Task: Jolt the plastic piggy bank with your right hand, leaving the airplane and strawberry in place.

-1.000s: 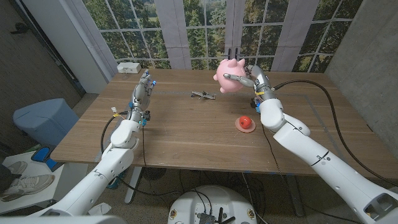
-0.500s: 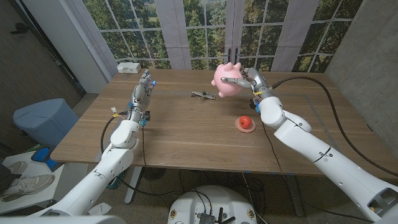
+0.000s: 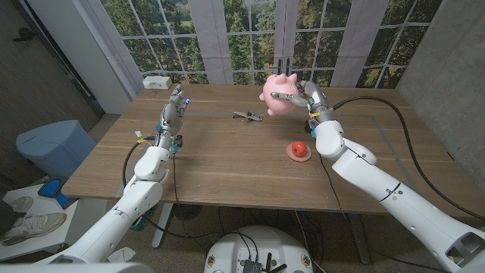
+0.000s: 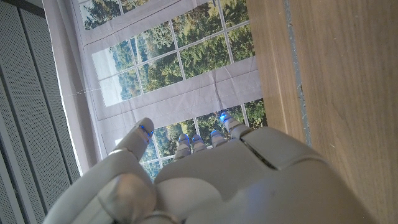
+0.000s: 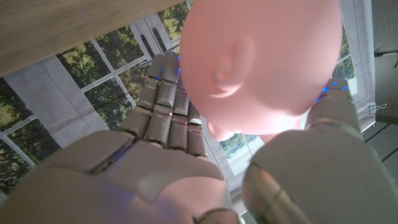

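Nearest on the desk (image 3: 227, 171), the strawberry (image 3: 301, 149) is sitting on its small disc at about four o'clock, undisturbed since a second ago. At nine o'clock the left hand (image 3: 173, 110) is waiting on its edge, fingers (image 4: 224, 124) released and straight, holding nothing. Further back, just past centre, the airplane (image 3: 247, 115) is lying where it lay before. And at one o'clock, the action: the right hand (image 3: 303, 97) is grasping the piggy bank (image 3: 278, 93) up off the desk, fingers (image 5: 165, 99) wrapped along one side and the thumb pressing the other. The pig is swinging back toward the right after dipping left half a second ago, so the jolting looks well under way, with both bystanders untouched. The shaking is staying well apart from the airplane, which looks like the nearer risk.
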